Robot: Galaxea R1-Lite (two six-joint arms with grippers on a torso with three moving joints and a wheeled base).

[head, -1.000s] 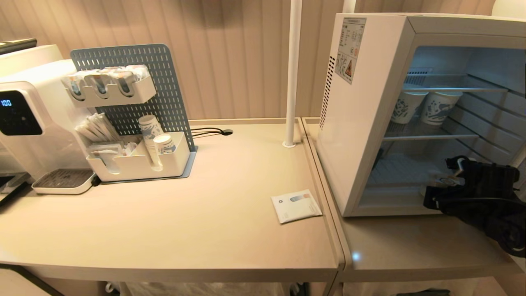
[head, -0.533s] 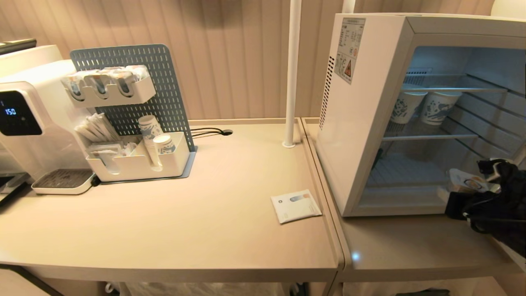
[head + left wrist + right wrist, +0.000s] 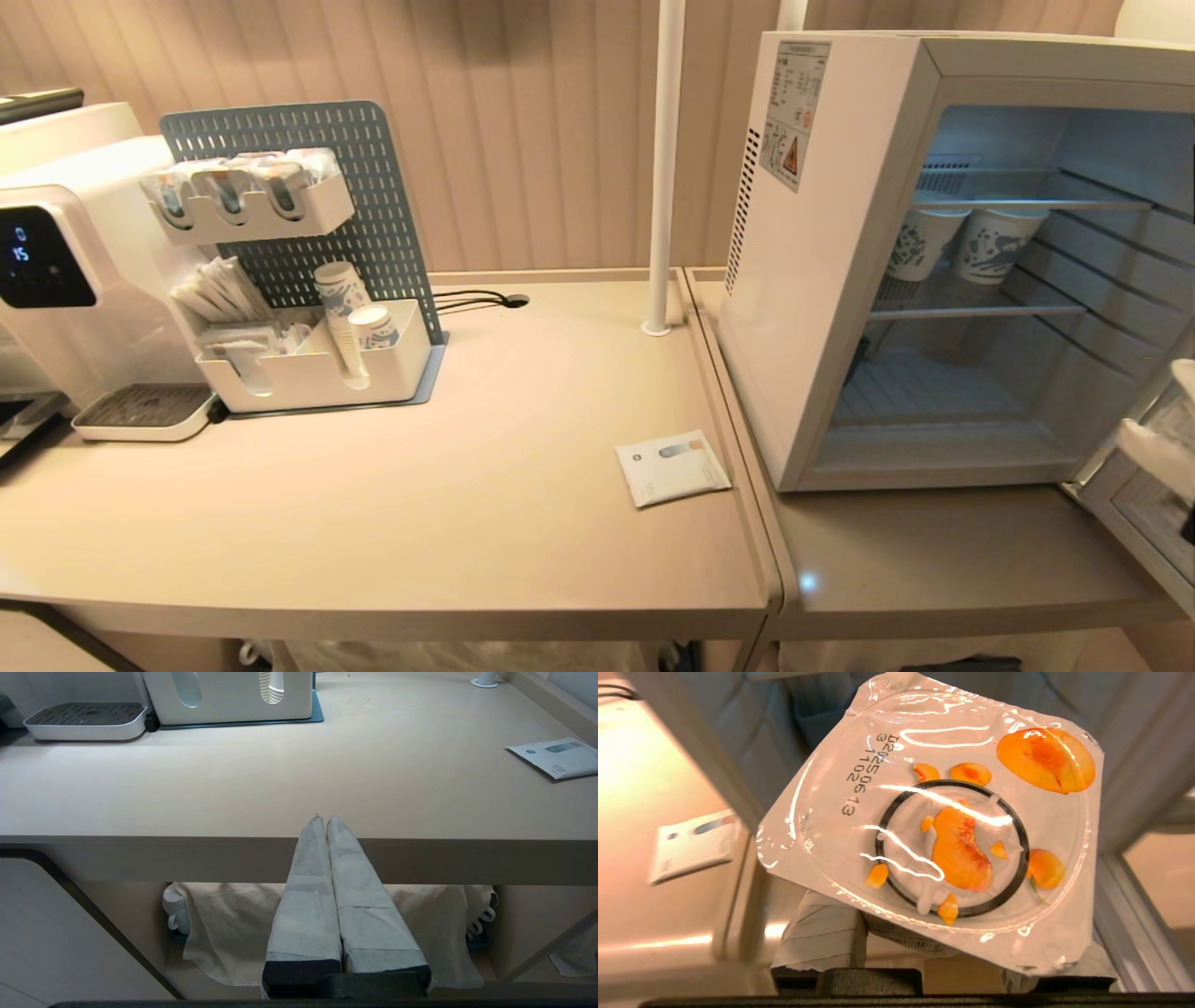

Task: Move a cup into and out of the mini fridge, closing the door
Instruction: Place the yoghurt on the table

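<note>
Right tool (image 3: 943, 970): clenched on the cup (image 3: 943, 830), both taped fingers (image 3: 822, 933) visible, one on either side below the lid. Lid is glossy foil, squarish with rounded corners, printed with orange peach slices, a black ring and a stamped date code. Cup sits outside the mini fridge (image 3: 822, 261), in front of its open cavity and beside the door (image 3: 1144, 485); in the head view only a white sliver at the far right edge may be the cup, cannot confirm.

Mini fridge: boxy, smooth white shell, vent slots and warning sticker on its side, wire shelves inside. Two blue-patterned paper cups (image 3: 962, 243) stand on the middle shelf; bottom shelf bare. Door swung open, pale frame visible at right.

Left tool (image 3: 327, 823): clenched empty, cloth-wrapped fingers pressed together, level with the worktop's (image 3: 467, 504) front edge.

Worktop: matte beige. White leaflet (image 3: 672, 467) lies flat near the fridge. Further left: grey pegboard organiser (image 3: 308, 261) with cups and sachets, white drinks machine (image 3: 65, 271). White pole (image 3: 665, 168) rises between.
</note>
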